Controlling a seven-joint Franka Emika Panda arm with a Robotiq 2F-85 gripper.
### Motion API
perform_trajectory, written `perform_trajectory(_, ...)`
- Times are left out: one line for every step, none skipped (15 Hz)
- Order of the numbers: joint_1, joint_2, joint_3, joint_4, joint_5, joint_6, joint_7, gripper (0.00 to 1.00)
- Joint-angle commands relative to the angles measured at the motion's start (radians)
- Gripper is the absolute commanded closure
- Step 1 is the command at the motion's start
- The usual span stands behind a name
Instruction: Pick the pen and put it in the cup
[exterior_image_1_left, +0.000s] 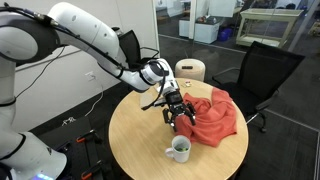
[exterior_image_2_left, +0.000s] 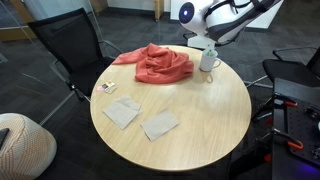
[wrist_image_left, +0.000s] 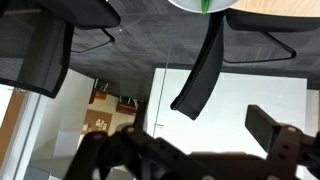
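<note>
Pen (wrist_image_left: 207, 6) is in the cup (wrist_image_left: 193, 4). The wrist view shows a yellow-green tip inside the white rim at the top edge of the frame. In an exterior view the pen (exterior_image_2_left: 210, 47) pokes up out of the cup (exterior_image_2_left: 207, 62).

Cup (exterior_image_1_left: 180, 150) stands upright on the round wood table (exterior_image_1_left: 135, 132), near the edge, with its handle out to the side.

Tool (exterior_image_1_left: 178, 116) hangs over the table, clear of the cup and not touching it. Its fingers are spread with nothing between them, so it's holding nothing. In the wrist view the fingers are only dark silhouettes along the bottom, wide apart. The tool is well above the red cloth (exterior_image_1_left: 215, 118); they don't touch.

Other things on the table (exterior_image_2_left: 200, 125):
- The cloth (exterior_image_2_left: 158, 65) is bunched in a heap just beside the cup.
- Two flat sheets of paper (exterior_image_2_left: 122, 113) (exterior_image_2_left: 160, 124) lie side by side, well apart from the cup.
- A small item (exterior_image_2_left: 105, 88) sits near the rim, too small to identify.

Off the table:
- A black chair (exterior_image_1_left: 265, 65) is behind the cloth, and both exterior views show it (exterior_image_2_left: 75, 40).
- A white cylinder (exterior_image_1_left: 190, 69) with a tan top stands behind the table.
</note>
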Motion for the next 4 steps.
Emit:
perform_trajectory(-0.006, -0.084, 0.014, -0.062, 0.013, 0.029, -0.010, 0.00)
perform_trajectory(0.000, -0.032, 0.005, -0.014, 0.001, -0.001, -0.002, 0.00)
perform_trajectory(0.000, -0.043, 0.007, -0.019, 0.002, -0.001, -0.002, 0.00)
perform_trajectory(0.000, -0.048, 0.008, -0.023, 0.002, 0.000, -0.002, 0.00)
